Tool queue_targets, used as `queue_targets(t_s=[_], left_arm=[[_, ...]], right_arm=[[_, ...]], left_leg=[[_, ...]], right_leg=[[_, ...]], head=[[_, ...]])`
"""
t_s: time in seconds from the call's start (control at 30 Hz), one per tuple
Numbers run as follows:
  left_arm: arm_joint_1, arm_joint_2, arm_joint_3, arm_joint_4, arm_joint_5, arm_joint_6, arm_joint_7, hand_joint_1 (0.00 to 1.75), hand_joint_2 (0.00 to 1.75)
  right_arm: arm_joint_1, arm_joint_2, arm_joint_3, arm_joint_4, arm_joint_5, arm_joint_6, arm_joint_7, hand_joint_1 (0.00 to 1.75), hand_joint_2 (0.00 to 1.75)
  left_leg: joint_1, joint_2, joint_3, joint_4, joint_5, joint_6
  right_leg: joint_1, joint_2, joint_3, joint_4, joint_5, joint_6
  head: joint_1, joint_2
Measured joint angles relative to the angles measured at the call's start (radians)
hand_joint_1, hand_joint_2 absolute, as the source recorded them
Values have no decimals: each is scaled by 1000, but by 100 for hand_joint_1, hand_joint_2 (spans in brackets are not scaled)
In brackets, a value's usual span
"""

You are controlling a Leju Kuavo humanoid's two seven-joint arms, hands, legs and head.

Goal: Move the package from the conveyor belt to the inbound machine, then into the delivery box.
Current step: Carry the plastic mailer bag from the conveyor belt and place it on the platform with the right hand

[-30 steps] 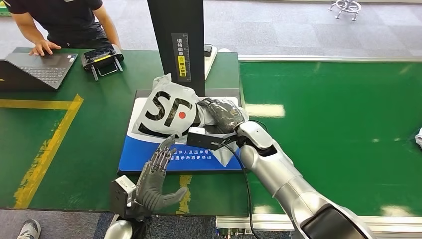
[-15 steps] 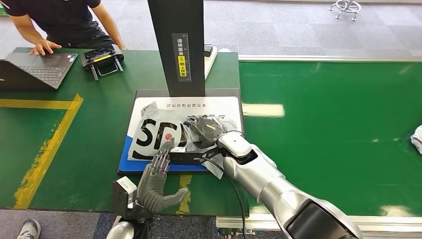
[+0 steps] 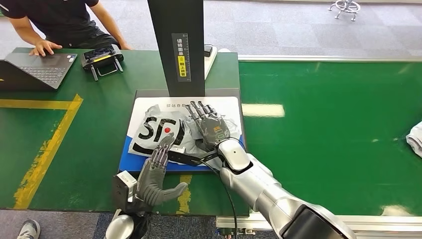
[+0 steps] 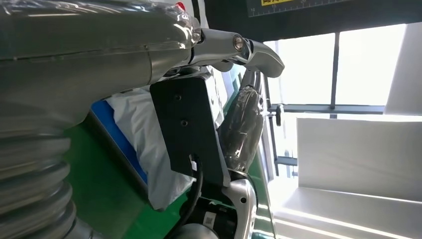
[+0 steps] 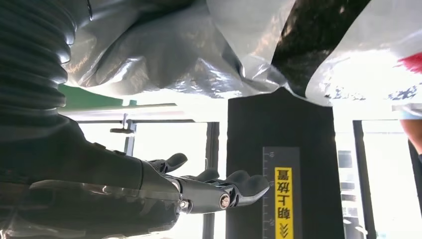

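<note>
Since a second ago the white plastic courier package printed with black "SF" letters and a red dot has gone from bunched up against the black upright scanner column to lying flatter on the white and blue inbound machine platform. Over that second the right hand has opened; it now hovers flat, fingers spread and pointing toward the column, above the package's right part, gripping nothing. That hand covers the package's right end, and the left hand's fingertips overlap its near edge, so the package's full outline is hard to trace.

At the near edge of the green worktop the left hand is raised, open and holding nothing, thumb out to the side. Its wrist and arm are cut off by the picture's lower edge.

A yellow label with black Chinese characters runs down the column, too small to read with certainty. Grey Chinese print on the platform's white area is partly hidden by the right hand's fingers, and the white print on the blue strip is mostly covered.

At far left a person's hand rests on a dark open laptop, with a black handheld device with a yellow stripe just beside it.
</note>
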State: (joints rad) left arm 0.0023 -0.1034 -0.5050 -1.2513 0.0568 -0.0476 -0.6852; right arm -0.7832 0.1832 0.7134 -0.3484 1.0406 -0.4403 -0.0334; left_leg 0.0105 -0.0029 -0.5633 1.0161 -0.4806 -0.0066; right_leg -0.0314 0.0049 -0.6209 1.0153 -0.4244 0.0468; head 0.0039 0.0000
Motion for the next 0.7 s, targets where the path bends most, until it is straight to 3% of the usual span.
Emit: queue_targets(t_s=[0.1,0.27,0.4,0.7], left_arm=[[-7,-1,-4,1,0,-7,0,0,175],[-7,-8,-24,7,-3,-19,-1,0,175],[-7,-8,-31,17,-1,-22,-9,0,175],[-8,-9,-35,33,1,-23,-13,0,175]], right_arm=[[7,-1,-22,4,-26,-85,-32,0,175],[8,-4,-109,6,-132,-230,-158,0,175],[-7,-8,-215,5,-259,-233,-280,0,175],[-20,-10,-315,-1,-314,-207,-325,0,175]], left_leg=[[0,0,0,0,0,0],[0,0,0,0,0,0],[0,0,0,0,0,0],[0,0,0,0,0,0]], right_leg=[[0,0,0,0,0,0],[0,0,0,0,0,0],[0,0,0,0,0,0],[0,0,0,0,0,0]], head=[[0,0],[0,0],[0,0],[0,0]])
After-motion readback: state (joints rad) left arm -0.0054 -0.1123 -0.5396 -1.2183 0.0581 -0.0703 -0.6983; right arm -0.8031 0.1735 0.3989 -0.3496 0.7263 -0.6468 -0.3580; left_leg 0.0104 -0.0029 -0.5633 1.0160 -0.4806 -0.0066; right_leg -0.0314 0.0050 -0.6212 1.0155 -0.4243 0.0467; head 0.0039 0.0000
